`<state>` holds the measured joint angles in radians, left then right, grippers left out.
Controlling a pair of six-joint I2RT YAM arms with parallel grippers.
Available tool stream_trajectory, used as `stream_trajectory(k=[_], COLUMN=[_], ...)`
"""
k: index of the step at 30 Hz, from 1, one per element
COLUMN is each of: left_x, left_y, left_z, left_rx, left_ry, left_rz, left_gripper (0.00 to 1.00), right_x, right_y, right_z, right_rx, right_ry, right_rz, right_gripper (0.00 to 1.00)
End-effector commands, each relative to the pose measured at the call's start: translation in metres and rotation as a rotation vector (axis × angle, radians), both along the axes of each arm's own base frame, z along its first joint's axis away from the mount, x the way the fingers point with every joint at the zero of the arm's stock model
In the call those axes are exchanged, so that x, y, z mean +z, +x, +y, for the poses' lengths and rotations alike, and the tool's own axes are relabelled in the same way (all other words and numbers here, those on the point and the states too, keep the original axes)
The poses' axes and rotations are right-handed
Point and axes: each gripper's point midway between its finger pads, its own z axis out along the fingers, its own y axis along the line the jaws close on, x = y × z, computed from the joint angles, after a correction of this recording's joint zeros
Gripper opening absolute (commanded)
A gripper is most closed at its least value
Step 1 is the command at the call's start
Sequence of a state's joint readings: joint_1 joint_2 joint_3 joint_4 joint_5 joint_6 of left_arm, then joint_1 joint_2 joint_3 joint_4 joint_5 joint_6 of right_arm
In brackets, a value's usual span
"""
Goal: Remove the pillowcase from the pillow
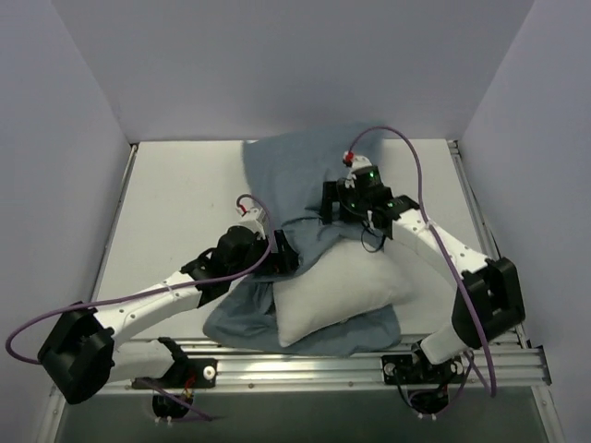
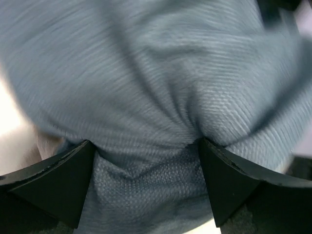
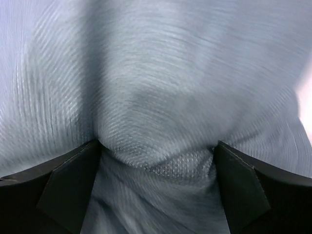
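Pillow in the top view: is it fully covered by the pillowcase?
No, much of the white pillow sticks out bare from the bunched blue pillowcase.

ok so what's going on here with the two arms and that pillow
Two robot arms are working a blue-grey pillowcase off a white pillow. The near part of the pillow is already bare, with the case bunched over its far end. The left gripper and right gripper both press into the case with jaws spread wide, cloth bulging between the fingers, so neither looks clamped on it.
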<state>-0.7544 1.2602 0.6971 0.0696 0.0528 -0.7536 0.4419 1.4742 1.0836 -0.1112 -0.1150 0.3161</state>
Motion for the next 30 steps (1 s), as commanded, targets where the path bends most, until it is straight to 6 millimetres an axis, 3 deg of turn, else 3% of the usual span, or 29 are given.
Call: stream_trajectory(k=[1, 2, 4, 5, 6, 7, 8, 9, 11, 14, 15, 17, 18, 20, 21, 22, 25, 26, 28, 29, 30], left_x=[0.016, 0.018, 0.014, 0.012, 0.014, 0.016, 0.011, 0.023, 0.027, 0.057, 0.057, 0.078, 0.073, 0.085, 0.079, 0.078, 0.083, 0.079, 0.072, 0.07, 0.068], left_y=[-0.039, -0.035, -0.021, -0.008, 0.001, 0.01, 0.018, 0.036, 0.048, 0.049, 0.043, 0.034, 0.027, 0.015, 0.007, 0.003, -0.009, -0.011, -0.008, -0.006, -0.005], left_z=[-0.008, -0.001, 0.014, 0.023, 0.027, 0.03, 0.031, 0.035, 0.034, 0.024, 0.025, 0.029, 0.037, 0.048, 0.058, 0.064, 0.08, 0.086, 0.093, 0.094, 0.092], left_rx=[-0.046, -0.013, 0.067, 0.112, 0.133, 0.152, 0.153, 0.183, 0.176, 0.12, 0.101, 0.105, 0.139, 0.175, 0.2, 0.217, 0.227, 0.226, 0.249, 0.248, 0.237], left_ry=[-0.061, -0.061, -0.024, -0.013, -0.013, -0.018, -0.014, -0.039, -0.026, -0.043, -0.038, -0.071, -0.059, -0.079, -0.049, -0.037, -0.003, 0.036, 0.083, 0.095, 0.095], left_rz=[0.013, -0.001, -0.017, -0.018, -0.023, -0.028, -0.019, -0.043, -0.053, -0.089, -0.067, -0.09, -0.047, -0.03, 0.003, 0.009, -0.002, -0.005, 0.003, 0.008, 0.009], left_gripper=[0.95, 0.95, 0.95, 0.95, 0.95, 0.95, 0.95, 0.95, 0.95, 0.95, 0.95, 0.96, 0.96, 0.96, 0.97, 0.97, 0.97, 0.97, 0.97, 0.97, 0.97], right_x=[0.025, 0.037, 0.026, 0.047, 0.032, 0.035, 0.041, 0.055, 0.071, 0.092, 0.114, 0.105, 0.121, 0.102, 0.114, 0.094, 0.094, 0.075, 0.069, 0.049, 0.05], right_y=[0.009, 0.019, 0.033, 0.048, 0.054, 0.061, 0.071, 0.082, 0.096, 0.087, 0.08, 0.064, 0.054, 0.03, 0.013, -0.002, -0.041, -0.053, -0.07, -0.082, -0.085], right_z=[0.09, 0.099, 0.116, 0.126, 0.132, 0.136, 0.136, 0.137, 0.126, 0.104, 0.091, 0.072, 0.05, 0.032, 0.023, 0.018, 0.02, 0.018, 0.015, 0.017, 0.019], right_rx=[0.291, 0.298, 0.327, 0.338, 0.344, 0.349, 0.326, 0.317, 0.256, 0.223, 0.187, 0.146, 0.07, 0.023, 0.014, 0.009, 0.082, 0.089, 0.097, 0.105, 0.103], right_ry=[0.15, 0.167, 0.173, 0.185, 0.161, 0.152, 0.13, 0.117, 0.068, -0.011, -0.022, -0.053, -0.072, -0.087, -0.066, -0.067, 0.0, -0.004, 0.015, 0.037, 0.074], right_rz=[-0.096, -0.128, -0.112, -0.164, -0.132, -0.143, -0.169, -0.206, -0.264, -0.284, -0.325, -0.305, -0.332, -0.269, -0.283, -0.239, -0.243, -0.202, -0.183, -0.125, -0.131], right_gripper=[0.89, 0.89, 0.89, 0.89, 0.88, 0.88, 0.88, 0.88, 0.89, 0.91, 0.93, 0.96, 0.98, 1.0, 1.0, 1.0, 1.0, 1.0, 1.0, 1.0, 1.0])
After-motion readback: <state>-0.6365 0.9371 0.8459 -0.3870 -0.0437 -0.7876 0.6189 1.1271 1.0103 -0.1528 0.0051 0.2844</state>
